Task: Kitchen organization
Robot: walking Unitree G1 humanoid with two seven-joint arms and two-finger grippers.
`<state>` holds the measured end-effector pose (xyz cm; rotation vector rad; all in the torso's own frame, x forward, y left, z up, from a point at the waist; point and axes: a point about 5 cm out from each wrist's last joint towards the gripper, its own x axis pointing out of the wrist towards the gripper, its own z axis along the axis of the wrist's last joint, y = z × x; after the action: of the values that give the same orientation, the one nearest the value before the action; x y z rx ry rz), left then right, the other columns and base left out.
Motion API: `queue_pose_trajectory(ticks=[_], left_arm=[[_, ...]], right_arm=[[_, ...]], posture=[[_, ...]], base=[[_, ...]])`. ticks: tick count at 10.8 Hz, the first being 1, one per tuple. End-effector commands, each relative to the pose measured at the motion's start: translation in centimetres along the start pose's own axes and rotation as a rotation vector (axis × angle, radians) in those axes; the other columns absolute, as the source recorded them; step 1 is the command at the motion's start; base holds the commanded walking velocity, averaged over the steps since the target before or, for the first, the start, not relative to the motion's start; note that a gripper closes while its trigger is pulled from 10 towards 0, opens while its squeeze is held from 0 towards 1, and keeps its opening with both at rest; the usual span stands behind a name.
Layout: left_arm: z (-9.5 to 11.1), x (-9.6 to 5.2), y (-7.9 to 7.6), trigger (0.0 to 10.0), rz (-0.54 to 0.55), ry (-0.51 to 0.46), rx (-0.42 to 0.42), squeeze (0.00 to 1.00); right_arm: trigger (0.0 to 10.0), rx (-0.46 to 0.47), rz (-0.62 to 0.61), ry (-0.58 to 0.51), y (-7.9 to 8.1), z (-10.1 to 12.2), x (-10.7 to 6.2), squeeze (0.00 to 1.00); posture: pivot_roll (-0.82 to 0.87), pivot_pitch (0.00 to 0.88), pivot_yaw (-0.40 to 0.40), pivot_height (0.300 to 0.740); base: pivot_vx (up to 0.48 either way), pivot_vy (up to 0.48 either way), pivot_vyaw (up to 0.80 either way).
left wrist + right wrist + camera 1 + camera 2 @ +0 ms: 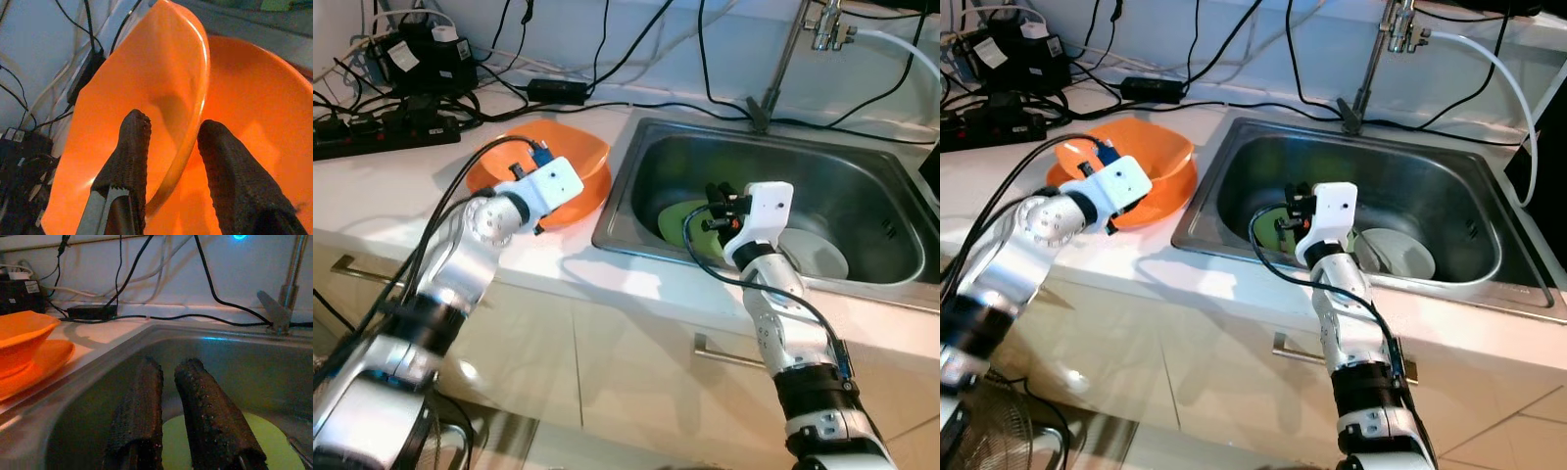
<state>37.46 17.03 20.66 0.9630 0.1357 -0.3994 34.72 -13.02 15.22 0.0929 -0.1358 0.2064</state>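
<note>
An orange bowl point(576, 157) rests on an orange plate point(570, 213) on the white counter, left of the sink. My left gripper point(530, 162) reaches over it. In the left wrist view its fingers point(134, 142) stand open astride the bowl's rim point(195, 98), one inside and one outside. My right gripper point(717, 201) is above the steel sink point(636, 250), slightly open with nothing between the fingers point(142, 401). It hovers well above a green plate point(677, 220) lying on the sink floor.
A white dish point(820, 257) lies in the sink beside the green plate. The faucet point(783, 59) rises at the sink's back edge. Power strips, adapters and black cables point(391, 127) crowd the counter's back left. Cabinet fronts with bar handles point(724, 351) lie below.
</note>
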Motion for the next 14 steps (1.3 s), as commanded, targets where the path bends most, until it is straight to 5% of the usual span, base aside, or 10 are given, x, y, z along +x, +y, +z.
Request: queue_pose_trajectory(ticks=[1, 2, 3, 12, 14], left_arm=[[0.1, 0.4, -0.2, 10.0, -0.034, 0.009, 0.012, 0.00], [0.1, 0.6, -0.2, 10.0, -0.036, 0.008, 0.018, 0.00], [0.1, 0.9, -0.1, 0.0, -0.038, 0.005, 0.030, 0.00], [-0.1, 1.4, -0.4, 0.0, -0.054, -0.006, 0.076, 0.00], [-0.1, 1.3, 0.4, 0.0, 0.006, -0.003, 0.190, 0.00]], right_arm=[[10.0, 0.004, -0.011, -0.003, -0.1, 0.4, -0.1, 0.00], [10.0, 0.004, -0.019, -0.005, -0.3, 0.4, -0.1, 0.00], [10.0, 0.002, -0.022, 0.000, -0.3, 0.4, -0.2, 0.00], [10.0, 0.001, -0.028, 0.018, -0.2, 0.4, 0.0, 0.00], [10.0, 0.002, -0.030, 0.018, -0.2, 0.5, 0.0, 0.00]], posture=[[0.20, 0.008, -0.010, 0.740], [0.20, 0.009, -0.007, 0.740], [0.19, 0.009, -0.005, 0.740], [0.20, 0.006, -0.014, 0.740], [0.20, 0.006, -0.014, 0.740]], base=[[0.000, 0.000, 0.00], [0.000, 0.000, 0.00], [0.000, 0.000, 0.00], [0.000, 0.000, 0.00], [0.000, 0.000, 0.00]])
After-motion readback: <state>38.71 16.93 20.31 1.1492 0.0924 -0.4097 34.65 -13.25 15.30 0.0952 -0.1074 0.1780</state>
